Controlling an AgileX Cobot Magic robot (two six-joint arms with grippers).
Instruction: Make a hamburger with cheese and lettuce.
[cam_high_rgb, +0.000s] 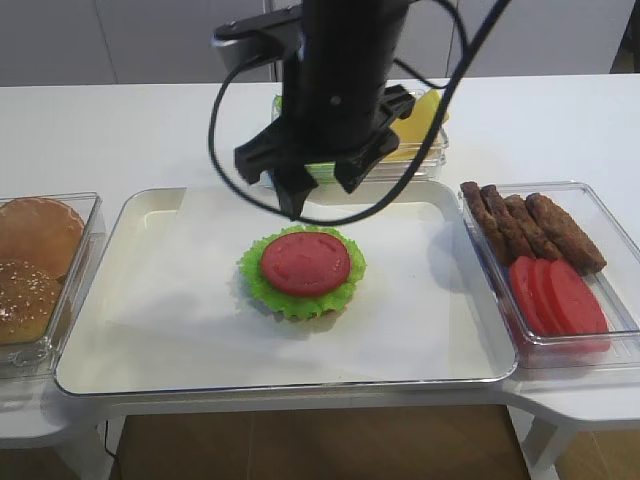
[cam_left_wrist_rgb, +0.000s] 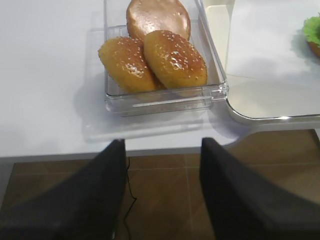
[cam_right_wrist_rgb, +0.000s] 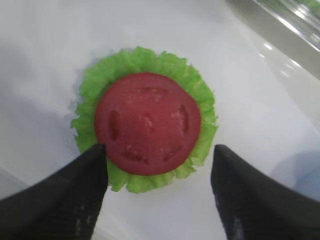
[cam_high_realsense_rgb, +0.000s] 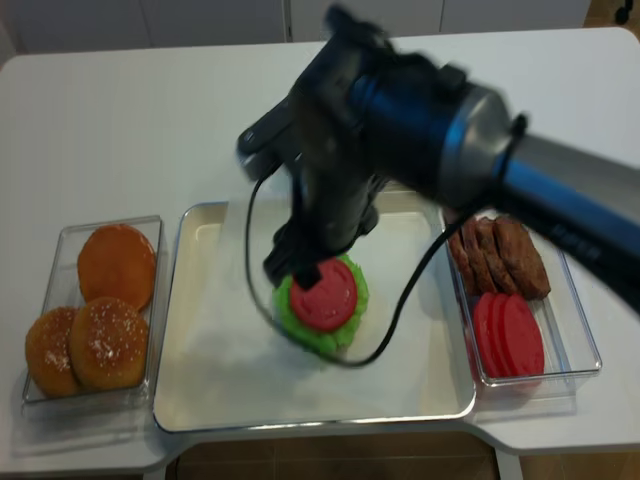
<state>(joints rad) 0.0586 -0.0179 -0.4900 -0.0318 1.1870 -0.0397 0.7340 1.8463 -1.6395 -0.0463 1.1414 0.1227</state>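
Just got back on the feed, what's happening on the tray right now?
The right gripper hangs open just above the hamburger, a frilly green lettuce leaf topped with a round red tomato slice, in the middle of the white tray. Its fingers hold nothing. No cheese is on the stack yet; the yellow cheese slices sit in a clear box behind the tray. The left gripper is open and empty, near the clear box of brown buns.
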